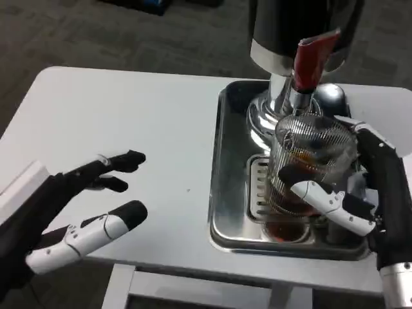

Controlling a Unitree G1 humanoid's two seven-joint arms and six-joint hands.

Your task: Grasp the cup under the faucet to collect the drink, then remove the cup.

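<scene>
A clear ribbed cup (pixel 308 164) with brown drink in its lower part is held above the slotted drip grate in the steel tray (pixel 225 161), right under the faucet. The faucet has a red lever (pixel 312 58) and a chrome spout on a black-and-chrome dispenser (pixel 290 29). My right hand (pixel 351 193) wraps the cup from the right, fingers across its front and behind it. My left hand (pixel 90 206) hovers over the table's left front, fingers spread and holding nothing.
The white table (pixel 141 122) ends just in front of the tray and my left hand. The tray's raised rim surrounds the dispenser base. Dark carpet lies beyond the far edge.
</scene>
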